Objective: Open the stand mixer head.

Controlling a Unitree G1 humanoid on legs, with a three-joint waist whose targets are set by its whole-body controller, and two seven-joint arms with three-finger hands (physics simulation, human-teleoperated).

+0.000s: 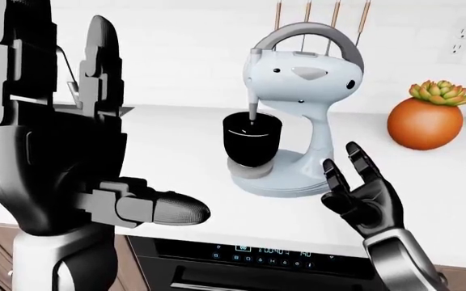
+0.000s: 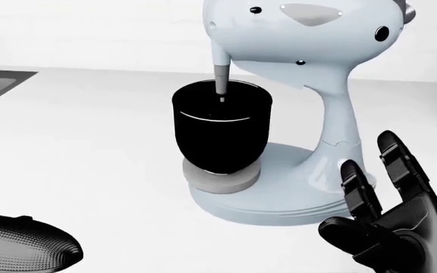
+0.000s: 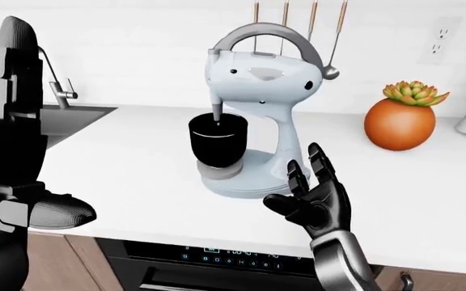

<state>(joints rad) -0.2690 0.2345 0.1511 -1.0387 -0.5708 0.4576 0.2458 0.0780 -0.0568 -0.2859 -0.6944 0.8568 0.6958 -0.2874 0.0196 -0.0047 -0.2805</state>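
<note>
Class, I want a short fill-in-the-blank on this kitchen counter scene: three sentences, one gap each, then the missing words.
1. The mixer head is still ____, its beater inside the black bowl.
2. The right hand is ____, touching nothing.
3. At the right of the left-eye view stands an ____ pot with a succulent.

Missing words: down; open; orange

The only writing is on a dark control panel [image 1: 270, 250] below the right hand [image 1: 361, 193], under the tabletop [image 1: 176, 157] edge: small glowing digits and icons, too blurred to read.
</note>
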